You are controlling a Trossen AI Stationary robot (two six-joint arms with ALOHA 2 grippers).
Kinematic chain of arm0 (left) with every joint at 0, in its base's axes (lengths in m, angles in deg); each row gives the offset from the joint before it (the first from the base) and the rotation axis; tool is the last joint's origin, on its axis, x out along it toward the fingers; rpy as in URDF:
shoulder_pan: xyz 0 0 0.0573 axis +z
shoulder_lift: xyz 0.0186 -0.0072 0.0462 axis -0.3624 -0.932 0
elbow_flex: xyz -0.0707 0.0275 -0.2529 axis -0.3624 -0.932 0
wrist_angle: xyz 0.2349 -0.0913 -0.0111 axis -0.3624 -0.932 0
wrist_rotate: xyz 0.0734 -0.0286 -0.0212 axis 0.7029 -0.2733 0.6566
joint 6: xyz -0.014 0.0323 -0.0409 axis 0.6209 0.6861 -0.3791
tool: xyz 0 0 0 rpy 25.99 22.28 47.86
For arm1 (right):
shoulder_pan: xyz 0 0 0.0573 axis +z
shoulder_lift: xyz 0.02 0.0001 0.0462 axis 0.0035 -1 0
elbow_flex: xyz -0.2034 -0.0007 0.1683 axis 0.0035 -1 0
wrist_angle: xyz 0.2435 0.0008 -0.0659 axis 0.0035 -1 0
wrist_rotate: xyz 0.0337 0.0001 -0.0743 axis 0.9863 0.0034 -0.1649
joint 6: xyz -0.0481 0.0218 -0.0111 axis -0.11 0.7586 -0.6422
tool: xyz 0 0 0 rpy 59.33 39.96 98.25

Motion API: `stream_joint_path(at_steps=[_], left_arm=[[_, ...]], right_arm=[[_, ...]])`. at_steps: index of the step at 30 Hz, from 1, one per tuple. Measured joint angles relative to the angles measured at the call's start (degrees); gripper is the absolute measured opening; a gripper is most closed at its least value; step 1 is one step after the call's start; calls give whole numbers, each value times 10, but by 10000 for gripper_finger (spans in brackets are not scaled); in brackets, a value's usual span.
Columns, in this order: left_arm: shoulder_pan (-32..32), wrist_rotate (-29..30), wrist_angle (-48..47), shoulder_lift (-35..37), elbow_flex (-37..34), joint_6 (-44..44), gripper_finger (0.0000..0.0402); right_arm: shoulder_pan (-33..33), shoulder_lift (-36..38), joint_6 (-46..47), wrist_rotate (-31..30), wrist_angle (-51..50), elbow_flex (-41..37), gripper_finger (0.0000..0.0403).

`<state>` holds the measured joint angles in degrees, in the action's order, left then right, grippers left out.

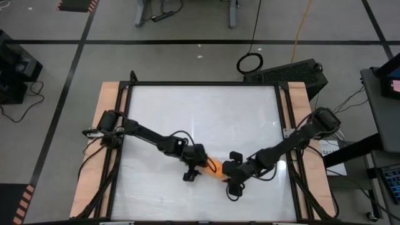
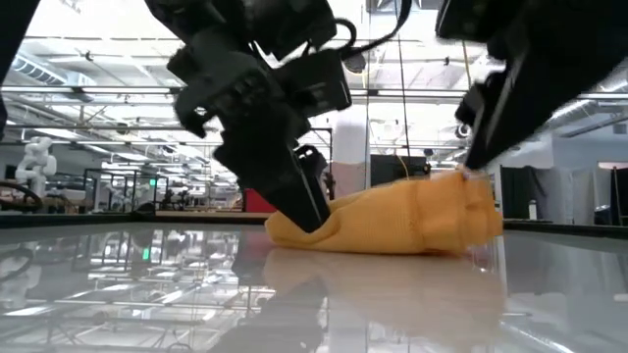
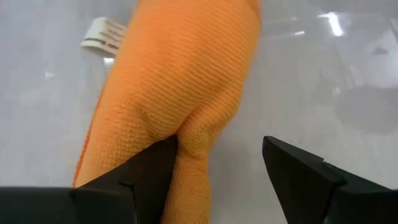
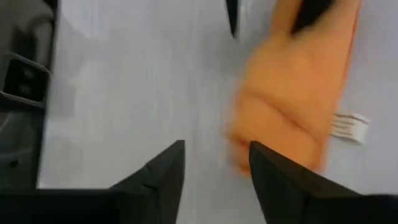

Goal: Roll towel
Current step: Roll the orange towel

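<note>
The orange towel (image 1: 212,167) lies bunched into a long, thick roll on the white tabletop, between my two grippers; it also shows in the low view (image 2: 392,224). A white tag (image 4: 348,127) sticks out at one side. My left gripper (image 3: 221,155) is open at one end of the roll, and part of the cloth lies between its fingers. My right gripper (image 4: 214,152) is open at the roll's other end (image 2: 471,211), with its fingertips just short of the cloth. My left gripper touches the towel with the inner side of one finger (image 3: 155,163), which lies against the cloth (image 3: 186,134) near the roll's end. The other finger (image 3: 292,168) stands clear on bare table. The fingers slant down and the towel rests on the table. My right gripper is close to the towel's end, but I cannot tell whether it touches.
The white tabletop (image 1: 200,112) stretches bare toward the far edge. A black frame and wooden side strips (image 1: 109,125) border it. The arms' cables run along both sides.
</note>
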<state>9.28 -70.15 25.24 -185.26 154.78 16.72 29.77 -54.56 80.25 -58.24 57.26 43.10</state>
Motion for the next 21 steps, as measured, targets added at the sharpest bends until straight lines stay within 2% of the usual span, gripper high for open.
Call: stream_joint_path(at_steps=[4,8,13,17,21], left_arm=[[29,-1,-7,0,0,-35,253],[60,-2,-5,0,0,-78,253],[93,-5,-6,0,0,-109,253],[106,-36,-8,3,0,-111,253],[108,-38,-27,32,-3,-112,253]], right_arm=[[17,44,1,-65,-29,0,187],[30,74,16,-117,-61,0,187],[39,88,32,-152,-88,0,177],[50,88,36,-170,-89,0,169],[70,99,29,-200,-90,0,166]])
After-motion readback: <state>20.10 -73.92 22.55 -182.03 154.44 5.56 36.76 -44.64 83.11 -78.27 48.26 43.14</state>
